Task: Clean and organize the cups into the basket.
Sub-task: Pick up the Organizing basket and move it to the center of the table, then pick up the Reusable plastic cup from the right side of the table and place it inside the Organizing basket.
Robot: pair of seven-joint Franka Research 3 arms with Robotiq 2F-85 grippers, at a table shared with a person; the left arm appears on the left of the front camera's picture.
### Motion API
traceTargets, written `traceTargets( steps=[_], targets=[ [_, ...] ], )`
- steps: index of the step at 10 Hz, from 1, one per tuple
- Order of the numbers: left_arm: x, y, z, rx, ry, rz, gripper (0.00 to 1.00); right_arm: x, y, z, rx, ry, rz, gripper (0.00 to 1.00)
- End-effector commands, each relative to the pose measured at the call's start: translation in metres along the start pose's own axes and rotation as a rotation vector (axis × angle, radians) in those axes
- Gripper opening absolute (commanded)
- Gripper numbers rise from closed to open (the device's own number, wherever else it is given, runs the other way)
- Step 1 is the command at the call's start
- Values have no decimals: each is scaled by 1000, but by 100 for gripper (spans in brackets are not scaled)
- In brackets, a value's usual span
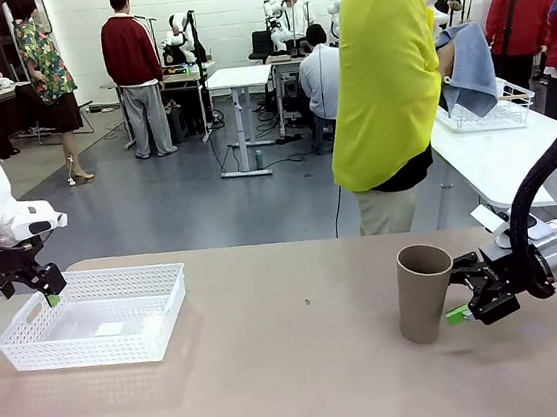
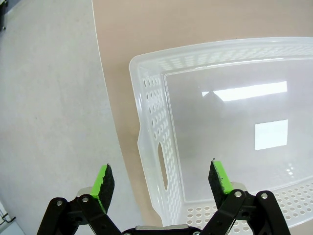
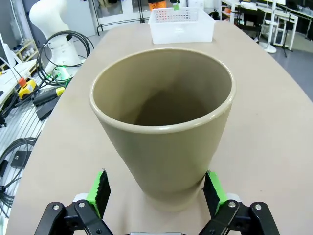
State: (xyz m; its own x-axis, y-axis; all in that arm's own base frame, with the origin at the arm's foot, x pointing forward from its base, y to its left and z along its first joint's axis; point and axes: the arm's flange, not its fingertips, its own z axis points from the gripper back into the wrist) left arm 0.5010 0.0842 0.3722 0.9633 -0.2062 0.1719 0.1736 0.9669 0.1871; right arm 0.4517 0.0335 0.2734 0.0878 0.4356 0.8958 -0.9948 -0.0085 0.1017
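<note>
Front view: tan cup upright; right gripper spread around it

Tan cup upright, mouth up, empty, table's right side. White lattice basket empty, far left, well apart.

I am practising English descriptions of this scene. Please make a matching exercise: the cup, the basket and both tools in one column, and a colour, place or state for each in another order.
Column one:
1. cup
2. basket
3. left tool
4. right tool

Column two:
A. open, above a short end of the basket
B. tan, standing upright on the table
C. open, one finger on each side of the cup
D. white, with lattice sides

Pairs: 1-B; 2-D; 3-A; 4-C
</note>
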Motion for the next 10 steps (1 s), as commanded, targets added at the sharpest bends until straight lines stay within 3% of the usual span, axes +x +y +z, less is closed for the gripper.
traceTargets(
  steps=[1, 10],
  targets=[
    [6, -1, -7, 17, 28, -29, 100, -1, -9, -9, -27, -39, 21, 100],
    [4, -2, -13, -39, 11, -38, 100, 10, -22, -39, -73, -53, -5, 100]
  ],
)
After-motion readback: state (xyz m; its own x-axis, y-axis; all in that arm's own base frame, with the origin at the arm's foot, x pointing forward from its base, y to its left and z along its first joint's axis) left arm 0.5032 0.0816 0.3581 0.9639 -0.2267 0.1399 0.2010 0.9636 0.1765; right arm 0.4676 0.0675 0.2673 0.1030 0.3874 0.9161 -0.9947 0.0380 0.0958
